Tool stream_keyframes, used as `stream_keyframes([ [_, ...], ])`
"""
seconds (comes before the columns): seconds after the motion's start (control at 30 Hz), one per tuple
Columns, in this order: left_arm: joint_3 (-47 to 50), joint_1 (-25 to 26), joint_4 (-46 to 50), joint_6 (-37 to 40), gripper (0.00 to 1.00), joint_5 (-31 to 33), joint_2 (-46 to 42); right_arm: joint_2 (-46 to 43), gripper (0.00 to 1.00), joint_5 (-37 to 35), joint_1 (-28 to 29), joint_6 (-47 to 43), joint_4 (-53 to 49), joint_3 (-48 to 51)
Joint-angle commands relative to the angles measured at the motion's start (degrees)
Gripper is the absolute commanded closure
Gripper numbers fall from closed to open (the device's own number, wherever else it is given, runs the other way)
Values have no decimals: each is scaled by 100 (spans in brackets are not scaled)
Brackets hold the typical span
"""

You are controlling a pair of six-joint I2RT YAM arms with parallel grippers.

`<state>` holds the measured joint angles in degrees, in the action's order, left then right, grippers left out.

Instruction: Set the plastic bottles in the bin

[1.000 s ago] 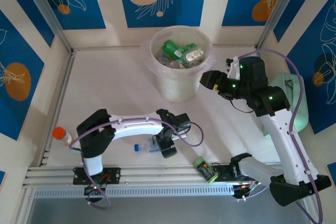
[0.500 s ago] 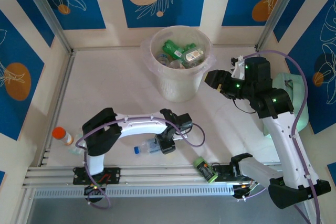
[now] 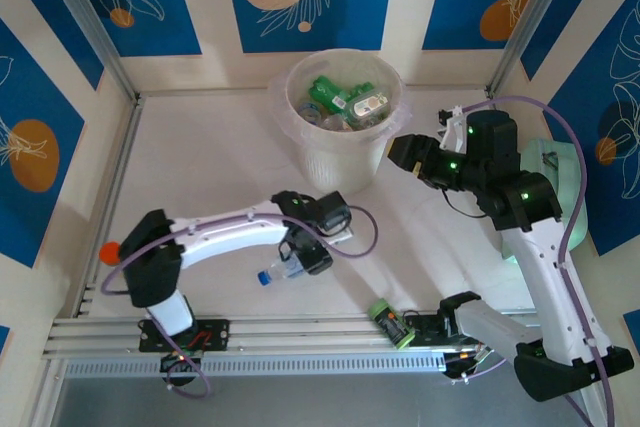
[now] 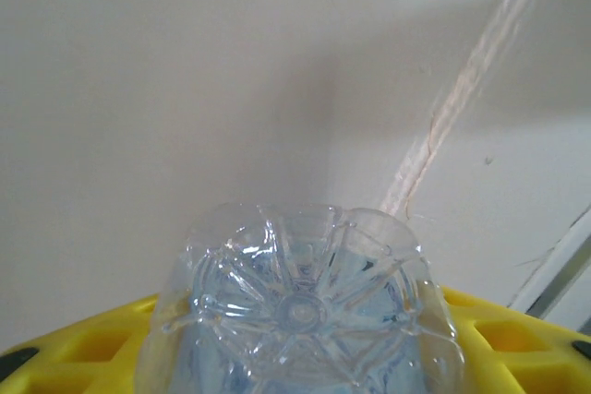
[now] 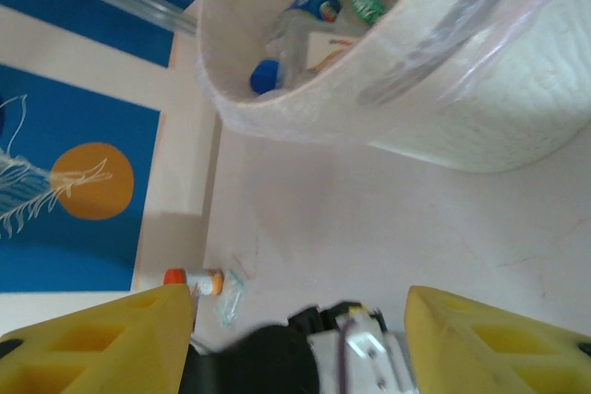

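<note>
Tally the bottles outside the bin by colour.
Clear blue-capped bottle, held in the left claw: 1
Green bottle: 1
Orange-capped bottle: 1
Total: 3

Bright, even light falls from above; soft, short shadows lie on the desk (image 3: 200, 147). In the left wrist view the bottle (image 4: 300, 306) is very close and slightly soft, a grey shadow band behind it. Glare streaks the bin (image 5: 499, 126) in the right wrist view
</note>
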<state>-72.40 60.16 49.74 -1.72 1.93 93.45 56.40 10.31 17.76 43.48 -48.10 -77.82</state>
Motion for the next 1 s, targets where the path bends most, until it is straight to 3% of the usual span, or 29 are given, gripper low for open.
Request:
stream_keyframes([
  [0.0,88,-453,-350,-535,53,-519,-850,-135,38,-182,333,-148,16,67],
  [0.23,-90,-1877,-683,-2187,48,-748,-2297,-159,36,-1072,1334,-463,-124,-55],
  [0.43,-726,-2439,-617,-2599,47,-686,-2797,-190,36,-1152,1388,-382,-122,-86],
  [0.77,-2620,-2446,-377,-1907,49,-248,-2009,-459,36,-1145,1397,-305,-239,-49],
  [0.97,-4671,-2441,-444,-1312,50,-44,-572,-587,37,-1128,1397,-270,-254,30],
])
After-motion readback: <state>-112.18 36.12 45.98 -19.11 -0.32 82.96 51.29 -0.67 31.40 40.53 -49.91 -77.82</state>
